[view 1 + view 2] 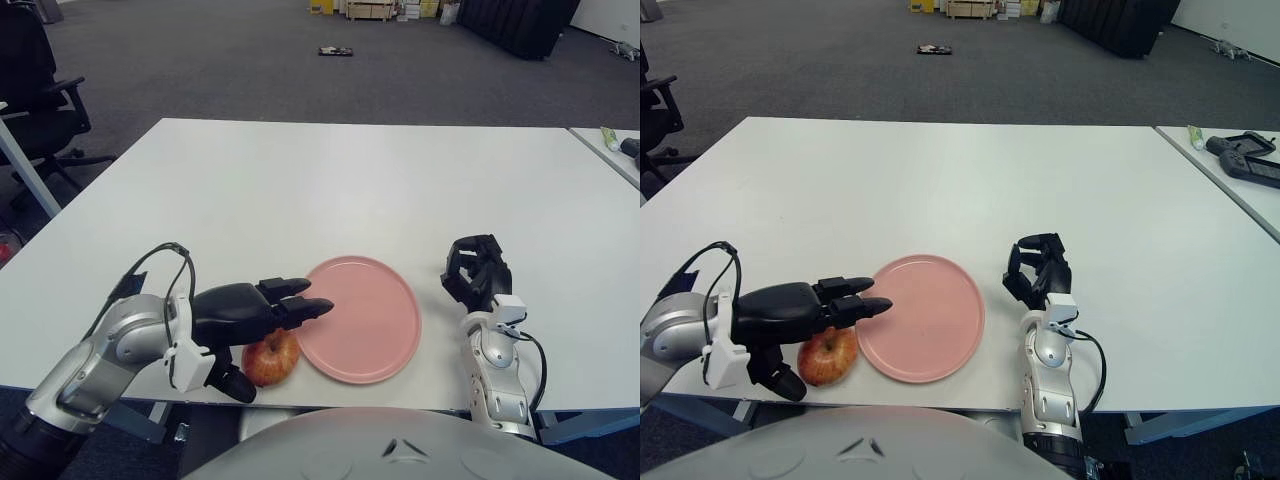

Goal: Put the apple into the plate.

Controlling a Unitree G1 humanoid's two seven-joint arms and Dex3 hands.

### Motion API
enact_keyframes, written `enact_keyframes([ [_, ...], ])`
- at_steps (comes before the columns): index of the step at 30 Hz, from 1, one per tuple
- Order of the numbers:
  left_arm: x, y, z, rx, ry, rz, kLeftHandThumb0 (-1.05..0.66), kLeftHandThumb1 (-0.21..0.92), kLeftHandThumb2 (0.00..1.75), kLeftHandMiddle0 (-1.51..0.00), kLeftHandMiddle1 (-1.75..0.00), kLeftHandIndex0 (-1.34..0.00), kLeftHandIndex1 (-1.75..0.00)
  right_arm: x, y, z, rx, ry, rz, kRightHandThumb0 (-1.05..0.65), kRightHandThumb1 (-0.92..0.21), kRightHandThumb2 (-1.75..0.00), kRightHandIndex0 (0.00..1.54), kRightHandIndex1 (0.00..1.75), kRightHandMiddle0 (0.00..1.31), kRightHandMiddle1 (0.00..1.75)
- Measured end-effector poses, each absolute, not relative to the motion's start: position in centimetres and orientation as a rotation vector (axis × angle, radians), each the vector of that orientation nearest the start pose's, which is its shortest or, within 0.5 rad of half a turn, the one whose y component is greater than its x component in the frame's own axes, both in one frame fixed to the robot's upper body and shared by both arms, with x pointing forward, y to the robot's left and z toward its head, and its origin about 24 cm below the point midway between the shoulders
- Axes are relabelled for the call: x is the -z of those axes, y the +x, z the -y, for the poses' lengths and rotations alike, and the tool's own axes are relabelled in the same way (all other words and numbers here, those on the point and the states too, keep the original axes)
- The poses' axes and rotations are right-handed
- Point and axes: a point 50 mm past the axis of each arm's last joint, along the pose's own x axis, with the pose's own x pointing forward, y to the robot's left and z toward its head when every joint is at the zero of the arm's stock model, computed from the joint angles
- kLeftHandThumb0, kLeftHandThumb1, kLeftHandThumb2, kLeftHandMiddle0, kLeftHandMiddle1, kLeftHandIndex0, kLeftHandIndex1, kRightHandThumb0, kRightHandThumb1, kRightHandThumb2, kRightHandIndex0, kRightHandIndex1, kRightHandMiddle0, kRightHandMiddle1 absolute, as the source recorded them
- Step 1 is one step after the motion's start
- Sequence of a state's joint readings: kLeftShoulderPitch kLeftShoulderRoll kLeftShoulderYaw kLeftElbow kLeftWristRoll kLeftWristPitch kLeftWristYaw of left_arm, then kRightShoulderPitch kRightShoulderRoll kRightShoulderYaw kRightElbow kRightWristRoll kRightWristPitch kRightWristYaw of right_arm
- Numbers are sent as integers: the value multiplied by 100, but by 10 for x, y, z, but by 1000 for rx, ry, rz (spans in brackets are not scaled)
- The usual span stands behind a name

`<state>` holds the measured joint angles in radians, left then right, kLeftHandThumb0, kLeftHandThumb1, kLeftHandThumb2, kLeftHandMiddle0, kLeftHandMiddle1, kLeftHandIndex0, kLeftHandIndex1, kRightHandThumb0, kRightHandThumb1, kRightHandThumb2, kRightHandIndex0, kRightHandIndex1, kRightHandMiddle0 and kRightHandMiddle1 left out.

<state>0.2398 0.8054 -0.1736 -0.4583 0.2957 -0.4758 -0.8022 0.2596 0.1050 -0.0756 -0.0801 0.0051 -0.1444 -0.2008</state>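
Note:
A red-yellow apple [271, 359] lies on the white table [330, 180] just left of the pink plate [362, 317], near the front edge. My left hand [262, 312] hovers right over the apple, fingers stretched out towards the plate's left rim, thumb down at the apple's left side; it holds nothing. The plate is bare. My right hand [477, 272] shows right of the plate, fingers curled, holding nothing.
A second table at the right carries a black controller [1243, 160] and a small green-white tube [1196, 137]. An office chair [35, 90] stands at the far left. Grey carpet lies beyond the table.

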Motion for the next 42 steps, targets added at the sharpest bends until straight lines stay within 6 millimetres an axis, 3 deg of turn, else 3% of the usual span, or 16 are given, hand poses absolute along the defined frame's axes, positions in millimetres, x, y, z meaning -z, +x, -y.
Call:
enact_keyframes([
  [18,-69,148,-157,1248,1186,308,-75,55,75,0,-22,0,-30,-16,193,179,380,95,-32,-39,-63,-92,59,175,37,175],
  [42,-50,149,-160,1094,1251,457,-61,49,87,0,-73,0,-87,-16,191,180,386,88,-44,-39,-63,-93,64,175,37,175],
])
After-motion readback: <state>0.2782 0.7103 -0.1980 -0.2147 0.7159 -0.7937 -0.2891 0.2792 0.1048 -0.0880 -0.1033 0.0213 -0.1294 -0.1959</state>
